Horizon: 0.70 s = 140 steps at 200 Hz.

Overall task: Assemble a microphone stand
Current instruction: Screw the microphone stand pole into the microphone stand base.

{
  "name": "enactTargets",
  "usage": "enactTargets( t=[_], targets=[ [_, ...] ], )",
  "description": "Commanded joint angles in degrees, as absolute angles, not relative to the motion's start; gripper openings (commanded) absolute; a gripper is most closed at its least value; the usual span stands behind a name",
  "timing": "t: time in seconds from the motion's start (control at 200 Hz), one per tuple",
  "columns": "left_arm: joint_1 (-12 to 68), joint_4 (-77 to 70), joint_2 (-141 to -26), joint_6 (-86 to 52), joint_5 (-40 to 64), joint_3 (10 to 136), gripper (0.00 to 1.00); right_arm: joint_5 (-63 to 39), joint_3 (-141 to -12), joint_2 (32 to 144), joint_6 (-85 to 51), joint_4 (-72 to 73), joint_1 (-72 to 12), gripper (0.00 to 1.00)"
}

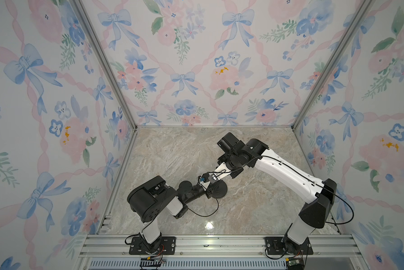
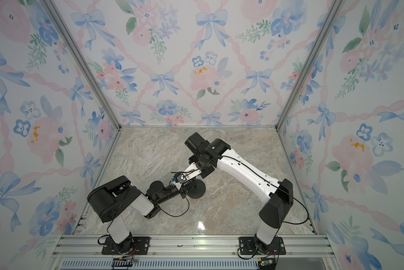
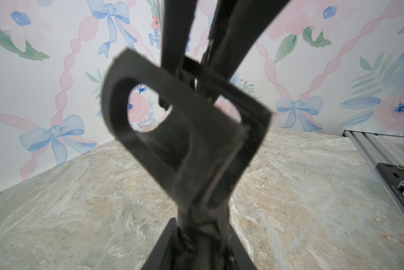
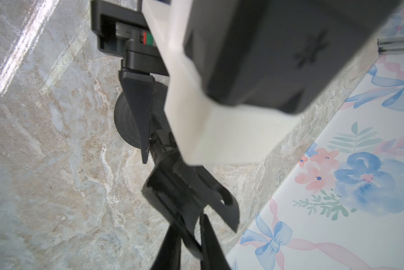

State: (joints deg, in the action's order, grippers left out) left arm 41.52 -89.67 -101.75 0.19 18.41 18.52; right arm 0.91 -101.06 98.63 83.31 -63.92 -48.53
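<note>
The black microphone stand is near the table's middle. Its round disc base (image 1: 221, 191) (image 2: 197, 191) (image 4: 125, 121) lies flat on the marble. The thin rod rises from between the jaws of my left gripper (image 3: 200, 224), which is open around it low down, close to the base. The clip-like head (image 3: 208, 131) (image 4: 187, 187) tops the rod. My right gripper (image 4: 189, 224) (image 3: 194, 70) comes from the far side and is partly open at the head's flat plate. Whether the rod's foot sits in the base is hidden behind the left finger (image 4: 140, 117).
Both arms meet over the same spot on the marble table (image 1: 173, 152). Flowered walls close in the back and both sides. An aluminium rail (image 1: 219, 243) with the arm mounts runs along the front. A loose black cable (image 1: 203, 214) loops beside the left wrist.
</note>
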Motion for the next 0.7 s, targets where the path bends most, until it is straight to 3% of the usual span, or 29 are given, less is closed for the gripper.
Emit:
enactTargets(
  t=[0.0, 0.165, 0.25, 0.305, 0.385, 0.695],
  targets=[
    [40.8, -88.8, -102.8, -0.6, 15.5, 17.6, 0.36, -0.1, -100.9, 98.8, 79.4, -67.3, -49.1, 0.14],
    [41.5, -88.7, -100.2, -4.8, 14.2, 14.5, 0.66, -0.1, -99.5, 98.1, 79.0, -67.2, -49.1, 0.13],
    [44.6, -88.6, -95.2, -5.4, 12.5, 11.2, 0.73, -0.1, -99.1, 97.7, 78.9, -67.0, -49.0, 0.13],
    [46.5, -87.9, -92.5, -5.1, 9.2, 9.1, 0.86, -0.1, -98.9, 97.7, 79.0, -66.9, -48.7, 0.13],
    [46.9, -85.9, -90.1, -6.4, 6.4, 7.2, 0.97, -0.1, -98.9, 97.9, 78.9, -66.8, -48.5, 0.13],
    [47.1, -73.8, -97.3, -8.2, 5.4, 13.7, 0.98, -1.7, -96.6, 96.2, 77.4, -65.1, -46.9, 0.13]
  ],
)
